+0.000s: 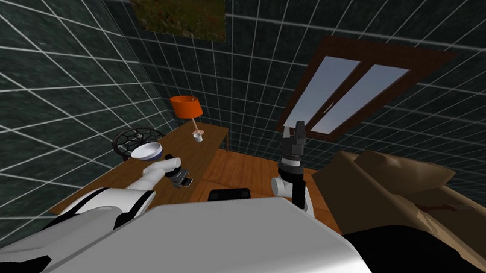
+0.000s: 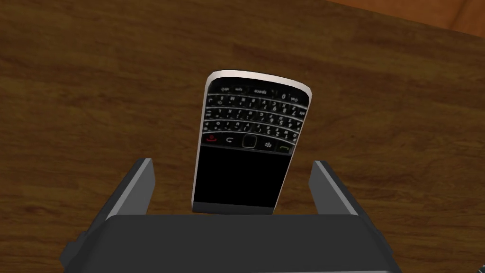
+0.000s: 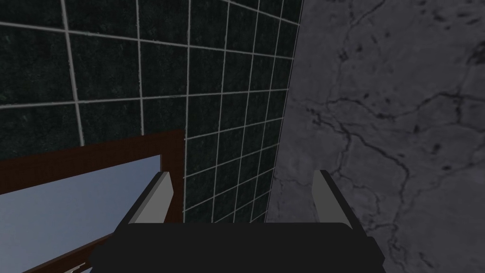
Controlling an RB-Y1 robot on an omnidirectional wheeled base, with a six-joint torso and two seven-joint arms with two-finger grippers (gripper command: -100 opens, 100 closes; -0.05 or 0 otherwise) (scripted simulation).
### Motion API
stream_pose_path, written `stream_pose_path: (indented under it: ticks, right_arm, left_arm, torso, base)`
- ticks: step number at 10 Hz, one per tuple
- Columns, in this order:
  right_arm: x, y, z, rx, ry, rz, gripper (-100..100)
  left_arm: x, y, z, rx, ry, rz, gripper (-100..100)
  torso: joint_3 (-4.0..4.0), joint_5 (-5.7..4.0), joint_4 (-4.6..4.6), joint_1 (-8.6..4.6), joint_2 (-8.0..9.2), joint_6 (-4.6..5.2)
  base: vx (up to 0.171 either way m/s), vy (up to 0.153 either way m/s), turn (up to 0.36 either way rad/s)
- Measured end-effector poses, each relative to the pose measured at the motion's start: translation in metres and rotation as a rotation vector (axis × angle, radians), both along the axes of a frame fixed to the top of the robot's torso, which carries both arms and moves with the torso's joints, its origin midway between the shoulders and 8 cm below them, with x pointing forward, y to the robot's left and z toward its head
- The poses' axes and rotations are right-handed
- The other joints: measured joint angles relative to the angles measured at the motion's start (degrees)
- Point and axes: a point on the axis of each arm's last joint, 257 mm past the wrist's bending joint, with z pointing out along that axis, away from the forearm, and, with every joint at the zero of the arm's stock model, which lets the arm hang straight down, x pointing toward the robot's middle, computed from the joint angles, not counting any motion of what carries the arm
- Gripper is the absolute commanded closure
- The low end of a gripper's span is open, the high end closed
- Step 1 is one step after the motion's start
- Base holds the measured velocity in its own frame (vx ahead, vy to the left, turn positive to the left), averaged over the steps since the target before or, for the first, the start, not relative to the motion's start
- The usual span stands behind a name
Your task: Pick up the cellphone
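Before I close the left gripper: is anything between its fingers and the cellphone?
Nothing visible. The cellphone lies on the wooden table between the open fingers of the left gripper, with bare wood on either side.

Head camera looks steeply down and forward along the table [image 1: 205, 153] from its near end. Left wrist camera faces down, close over the right edge; these 2 views share the cellphone [image 2: 246, 142] there. Right wrist camera, raised, faces a wall [image 3: 379, 95]
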Motion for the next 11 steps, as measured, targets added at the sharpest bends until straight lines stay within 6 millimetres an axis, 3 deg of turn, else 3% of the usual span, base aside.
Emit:
stream_pose_path:
  ticks: [2, 3, 7, 8, 9, 11]
  right_arm:
    - [0.000, 0.000, 0.000, 0.000, 0.000, 0.000, 0]
    - [0.000, 0.000, 0.000, 0.000, 0.000, 0.000, 0]
    - [0.000, 0.000, 0.000, 0.000, 0.000, 0.000, 0]
    - [0.000, 0.000, 0.000, 0.000, 0.000, 0.000, 0]
    - [0.000, 0.000, 0.000, 0.000, 0.000, 0.000, 0]
    - [0.000, 0.000, 0.000, 0.000, 0.000, 0.000, 0]
  left_arm:
    - [-0.009, -0.010, -0.012, -0.001, 0.001, 0.007, -100]
    - [-0.009, -0.010, -0.012, -0.001, 0.000, 0.008, 100]
    - [-0.012, -0.010, -0.013, -0.001, 0.006, 0.008, 100]
    - [-0.012, -0.010, -0.013, -0.001, 0.006, 0.008, 0]
    - [-0.012, -0.010, -0.013, -0.001, 0.006, 0.008, 100]
    - [-0.001, 0.002, 0.003, 0.001, -0.003, 0.001, 100]
  torso:
    - [-0.03, 0.01, -0.01, 0.07, -0.06, 0.00]
    - [-0.01, 0.00, 0.00, -0.01, -0.02, 0.00]
    - [-0.06, 0.06, 0.01, -0.01, -0.12, 0.08]
    - [-0.06, 0.06, 0.01, -0.01, -0.12, 0.09]
    - [-0.06, 0.06, 0.01, -0.01, -0.13, 0.09]
    - [0.03, -0.01, 0.06, -0.23, 0.02, 0.08]
  base:
    - [0.023, 0.038, -0.015]
    - [0.000, 0.006, 0.012]
    - [0.000, 0.000, 0.000]
    - [0.000, 0.000, 0.000]
    - [-0.029, -0.047, 0.034]
    - [-0.026, -0.041, 0.021]
